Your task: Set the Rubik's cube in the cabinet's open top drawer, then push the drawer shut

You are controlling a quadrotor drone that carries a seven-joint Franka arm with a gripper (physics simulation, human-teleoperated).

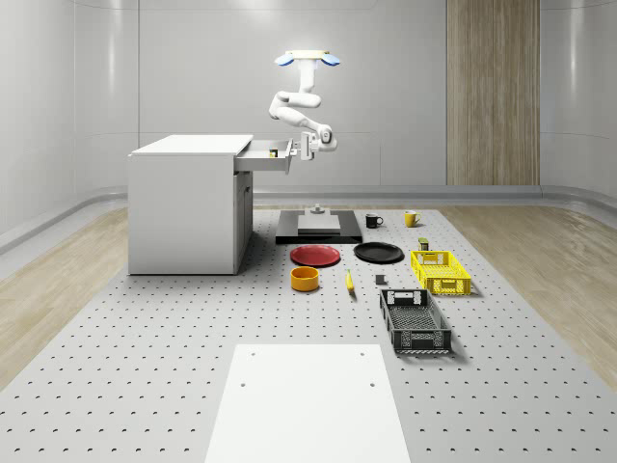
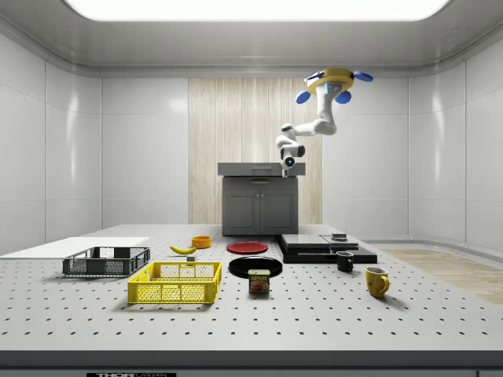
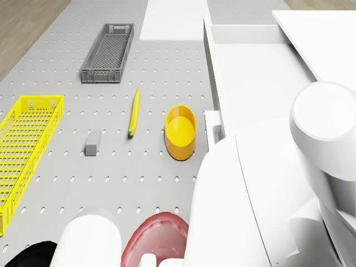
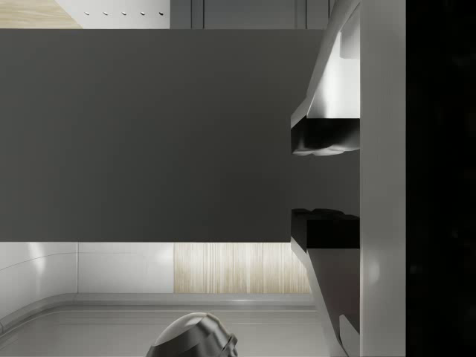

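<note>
White walls frame me hovering beside the cabinet (image 1: 183, 203); my gripper (image 1: 307, 147), fingers parted and empty, meets the drawer (image 1: 265, 156) front to push. Rubik's cube (image 1: 273, 150) sits inside.

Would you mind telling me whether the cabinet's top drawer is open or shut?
Open: the top drawer juts out from the cabinet toward the gripper at its front.

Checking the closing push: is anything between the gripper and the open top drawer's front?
Nothing visible. The drone hovers beside the cabinet; the open gripper is right at the drawer front, whose dark panel faces the fingers in the wrist view.
</note>
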